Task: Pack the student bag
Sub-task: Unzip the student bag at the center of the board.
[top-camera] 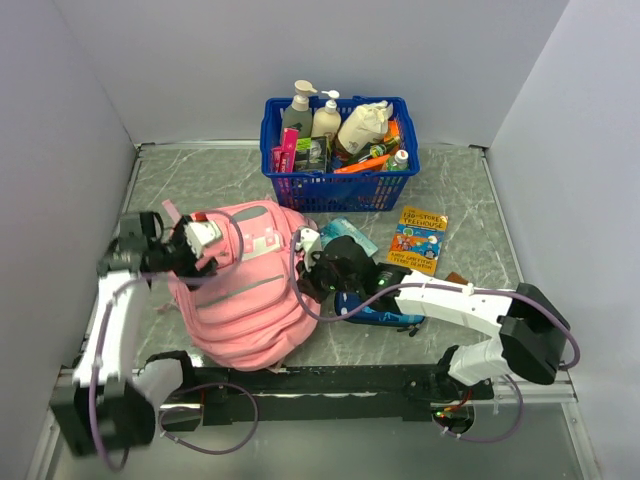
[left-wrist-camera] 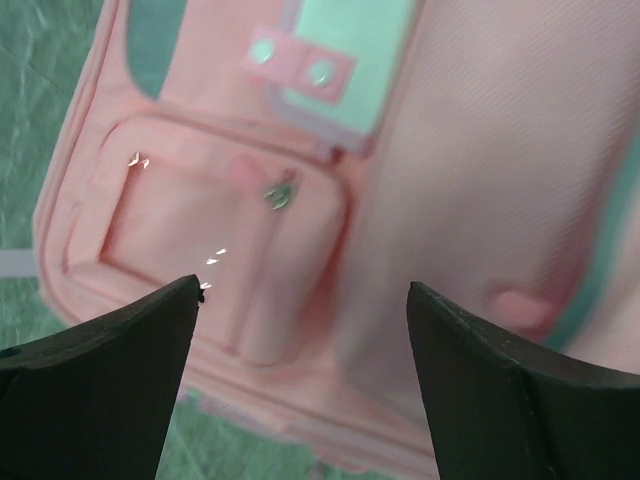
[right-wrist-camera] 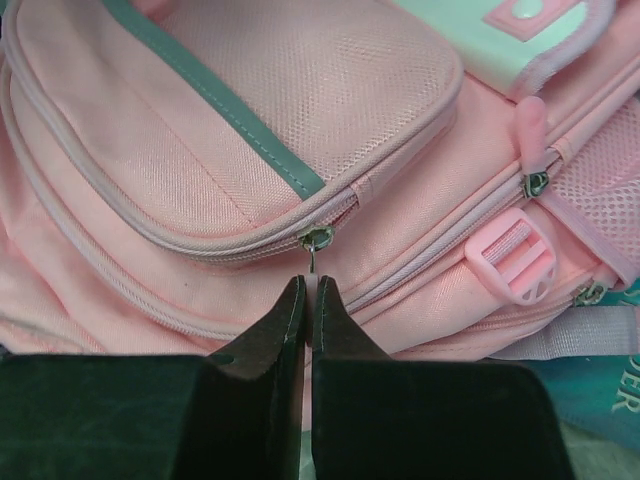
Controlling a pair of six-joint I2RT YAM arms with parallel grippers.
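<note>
The pink student bag (top-camera: 245,295) lies on the table at centre left, its front pockets facing up. My right gripper (top-camera: 312,264) is at the bag's right side. In the right wrist view the gripper (right-wrist-camera: 311,287) is shut on the pink zipper pull (right-wrist-camera: 316,262) of a front pocket, just below the metal slider (right-wrist-camera: 317,238). My left gripper (top-camera: 205,236) hovers over the bag's upper left part. In the left wrist view it (left-wrist-camera: 305,300) is open and empty above a small zipped pocket (left-wrist-camera: 215,235) of the bag (left-wrist-camera: 480,150).
A blue plastic basket (top-camera: 338,188) of bottles and supplies stands at the back centre. A colourful book (top-camera: 417,240) lies right of the bag. A blue pencil case (top-camera: 385,312) lies under my right arm. A teal item (top-camera: 350,228) sits by the bag's right edge.
</note>
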